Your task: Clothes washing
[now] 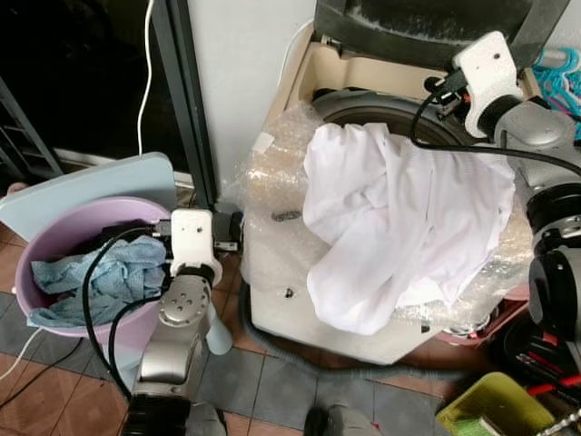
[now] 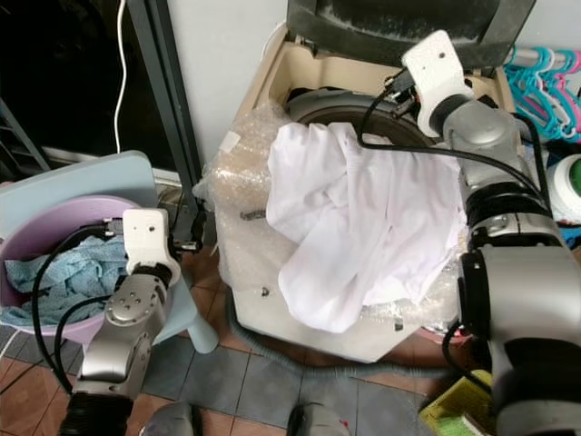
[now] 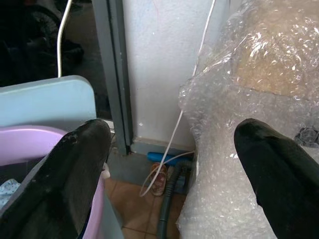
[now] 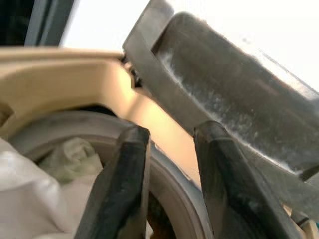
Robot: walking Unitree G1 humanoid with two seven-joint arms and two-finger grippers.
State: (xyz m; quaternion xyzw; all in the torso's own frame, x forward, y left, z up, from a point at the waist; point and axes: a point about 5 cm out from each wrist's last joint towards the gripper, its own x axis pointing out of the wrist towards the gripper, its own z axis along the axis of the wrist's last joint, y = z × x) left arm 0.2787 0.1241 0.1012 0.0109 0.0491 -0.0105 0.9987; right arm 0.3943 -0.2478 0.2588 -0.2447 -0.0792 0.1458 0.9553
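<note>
A white garment, crumpled and deeply creased, lies draped over the front rim of a top-loading washer, its upper part reaching to the drum opening and its lower folds hanging down the front face. Bubble wrap covers the washer's front and left corner beneath the cloth; the garment hides most of the drum, so what lies inside is hard to tell, though the right wrist view shows a pale bunched cloth just inside the grey drum ring. The dark lid stands raised at the back edge, cut off by the picture's top. The right gripper hovers above the drum's back rim near the lid, its fingers a narrow gap apart and holding nothing. The left gripper sits low between the washer's left corner and a pink basin, its fingers spread wide and empty. The basin holds a blue cloth and rests on a pale blue stool. At the lower right corner a yellow-green basket is partly cut off.
</note>
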